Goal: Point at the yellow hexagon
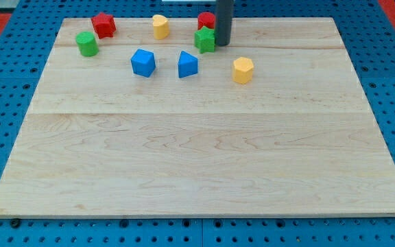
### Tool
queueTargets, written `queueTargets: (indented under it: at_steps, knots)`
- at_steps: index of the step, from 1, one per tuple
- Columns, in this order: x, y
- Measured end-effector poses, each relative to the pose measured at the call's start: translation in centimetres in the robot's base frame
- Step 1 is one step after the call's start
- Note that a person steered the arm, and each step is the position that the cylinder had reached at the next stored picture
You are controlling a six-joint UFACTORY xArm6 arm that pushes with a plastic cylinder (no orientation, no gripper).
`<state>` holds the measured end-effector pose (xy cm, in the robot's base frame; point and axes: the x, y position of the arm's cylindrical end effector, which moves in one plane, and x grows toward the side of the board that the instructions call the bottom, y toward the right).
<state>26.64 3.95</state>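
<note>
Our end effector is a bare rod with nothing to open or hold; my tip [222, 44] sits just beside the green block [205, 39]. The yellow hexagon [243, 70] lies in the view's upper part, a little right of centre, on the bench [197, 158]; we judge the approach remains

Lighting's bright and pretty even across the pale wooden board [204, 144], looks like it's coming from overhead. Shadows are tiny and soft, tucked right under the blocks, e.g. the yellow hexagon block [243, 70]. No real glare. Everything's reasonably sharp, only slightly soft at the far edge.
</note>
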Motion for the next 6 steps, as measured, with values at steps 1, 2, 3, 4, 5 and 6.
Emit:
queueTargets:
  at_steps: [1,2,3,4,5,6]
  knots:
    - [4.2,-0.9]
    - [5.8,-1.9]
    - [11.8,0.7]
    - [13.8,3.0]
    - [8.0,3.5]
    - [2.8,4.2]
